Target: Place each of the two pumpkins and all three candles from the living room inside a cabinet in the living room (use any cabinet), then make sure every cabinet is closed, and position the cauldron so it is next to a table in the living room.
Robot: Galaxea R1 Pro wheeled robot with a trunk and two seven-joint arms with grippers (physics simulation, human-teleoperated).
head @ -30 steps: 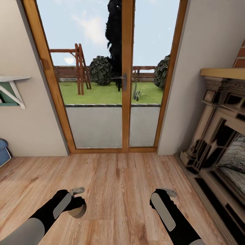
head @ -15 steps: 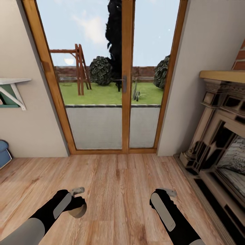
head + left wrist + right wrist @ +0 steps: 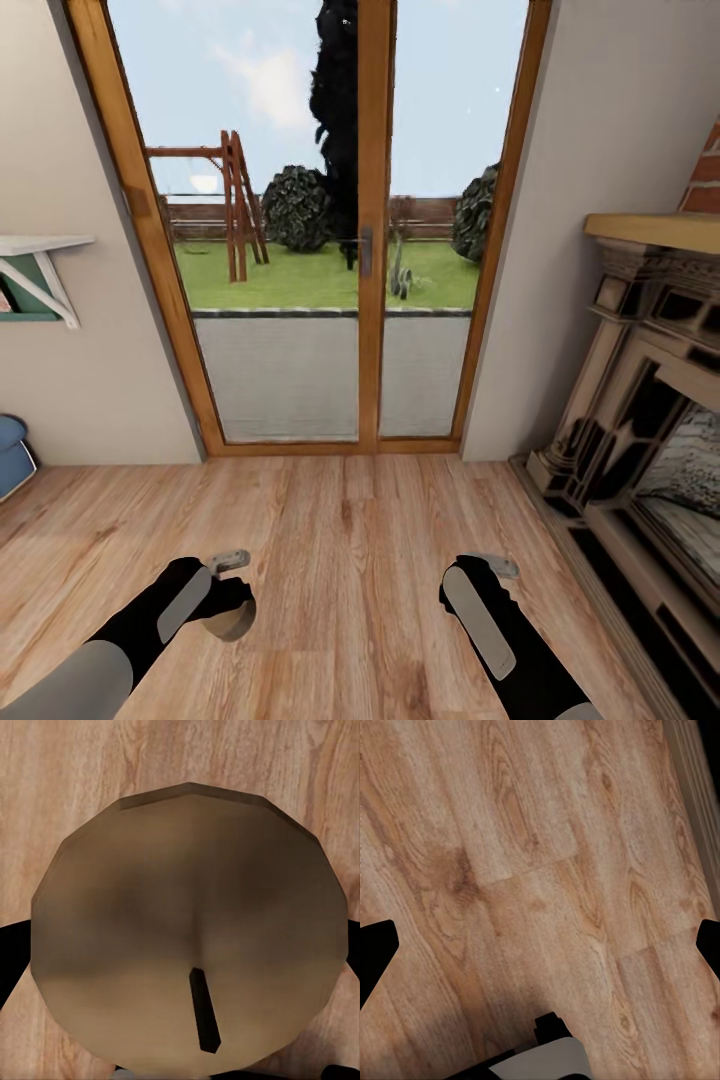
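— Holding anything on the left?

— Yes. Left claw [image 3: 232, 600] clamped around a candle [image 3: 191, 930], stubby grey-beige cylinder, flat top with its dark wick [image 3: 204, 1011] facing the wrist camera. Seen from the head as a beige disc [image 3: 228, 620] just under the black fingers. Long axis roughly upright, floor planks [image 3: 75, 765] directly beneath, apart from them.

— And the right?

— Right claw [image 3: 540, 945] spread wide, carrying nothing; dark fingertips [image 3: 375, 952] at either edge of the wrist view, bare wooden floor [image 3: 547, 870] between.

— Cabinet anywhere?

— Not in these views. Straight ahead: glazed garden door [image 3: 362, 250] in an orange wooden frame. Fireplace [image 3: 650, 400] along the right side, a white wall shelf [image 3: 40, 255] and something blue [image 3: 12, 450] at the far left edge.

— So which way from here?

— Cannot tell from this. Probably a turn of the base needed before any placing, since no low dark-brown unit lies ahead. Left arm already the carrier, so likely the one to reach in; right arm free, well placed to open a front.

— Risk?

— Candle gripped near its middle, seemingly secure; tilting during the drive the likeliest trouble.
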